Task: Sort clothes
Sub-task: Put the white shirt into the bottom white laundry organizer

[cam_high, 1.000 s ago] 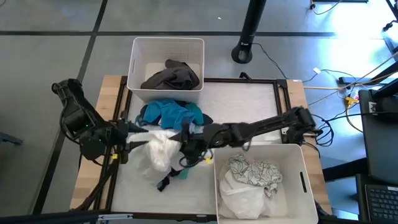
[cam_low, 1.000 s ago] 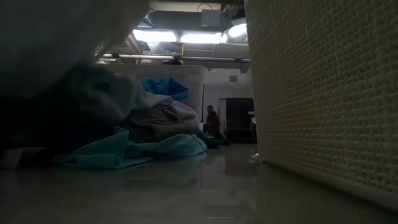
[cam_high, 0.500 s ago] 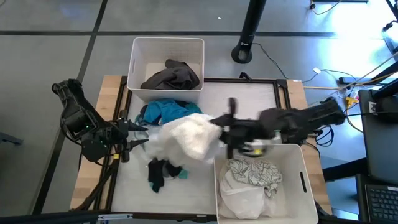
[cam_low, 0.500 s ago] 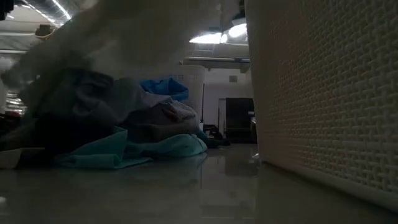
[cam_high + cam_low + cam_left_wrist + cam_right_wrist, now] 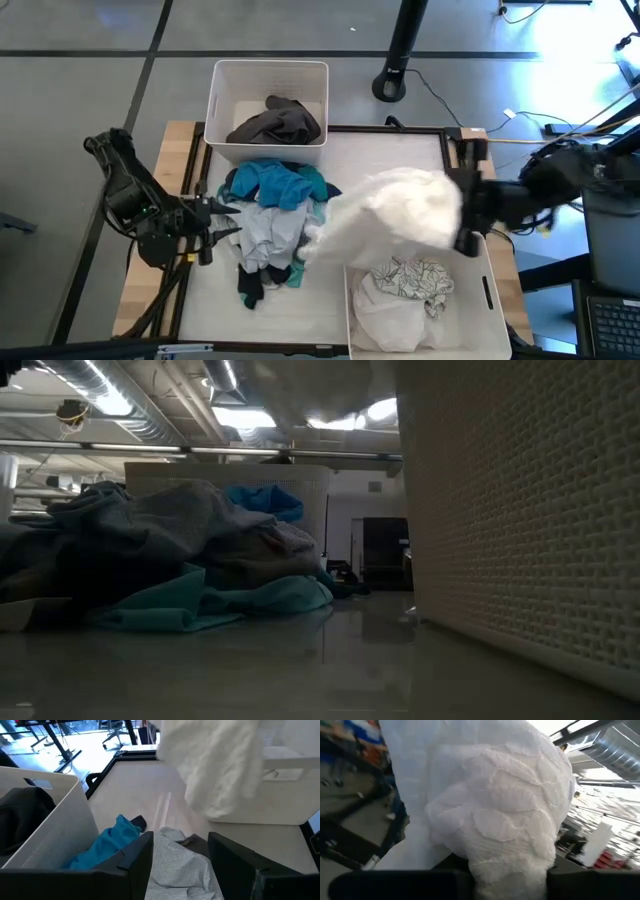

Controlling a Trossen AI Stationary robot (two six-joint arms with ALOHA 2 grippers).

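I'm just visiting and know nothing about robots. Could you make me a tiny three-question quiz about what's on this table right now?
1. True or false: the right gripper holds a white garment.
2. Which bin holds the dark grey garment? A) far bin B) near bin
3. Fill in: the left gripper is ____, beside the clothes pile.

Key: 1 true; 2 A; 3 open

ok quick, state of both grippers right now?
Left gripper: open, holding nothing, beside the clothes pile.
Right gripper: shut on the white garment, lifted near the bin.
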